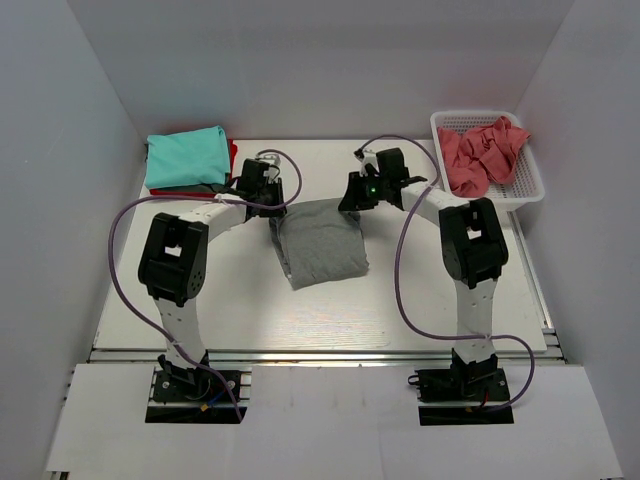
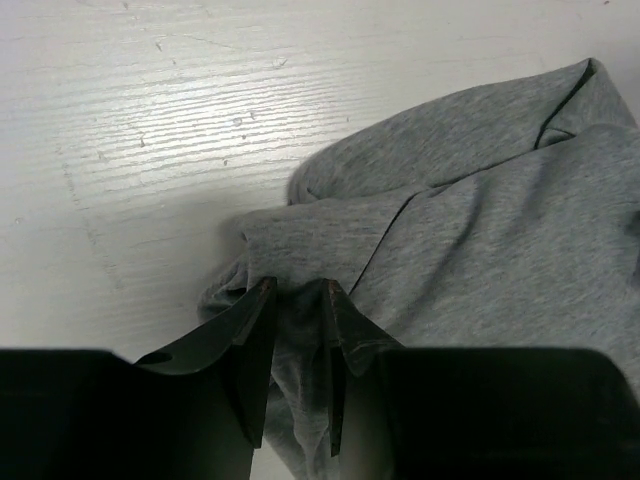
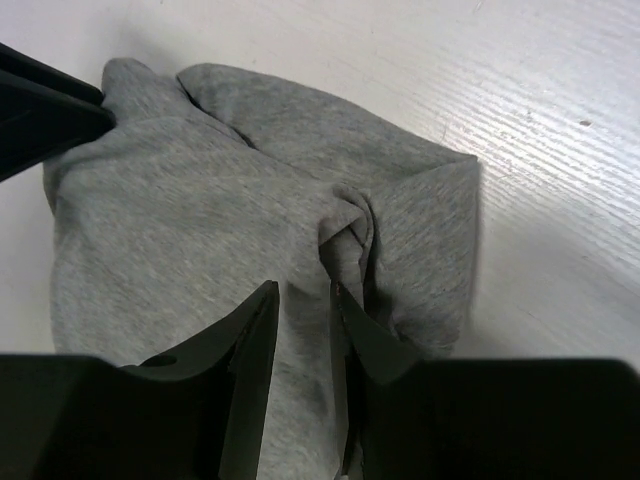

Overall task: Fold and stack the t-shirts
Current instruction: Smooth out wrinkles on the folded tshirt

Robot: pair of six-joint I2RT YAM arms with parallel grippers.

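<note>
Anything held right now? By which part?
Unclear; both are at the grey t-shirt, but whether either grips it can't be told: left gripper around a fold at its far left corner, right gripper around a bunched fold at its far right corner.

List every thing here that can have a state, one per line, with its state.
grey shirt: partly folded, far corners bunched.
teal shirt: folded, topping the far-left stack.
red shirt: under the teal shirt, only edges showing.
basket: upright, far right.
pink shirt: crumpled in the basket.
left gripper: jaws slightly apart, grey cloth between; grip unclear.
right gripper: the same.
</note>
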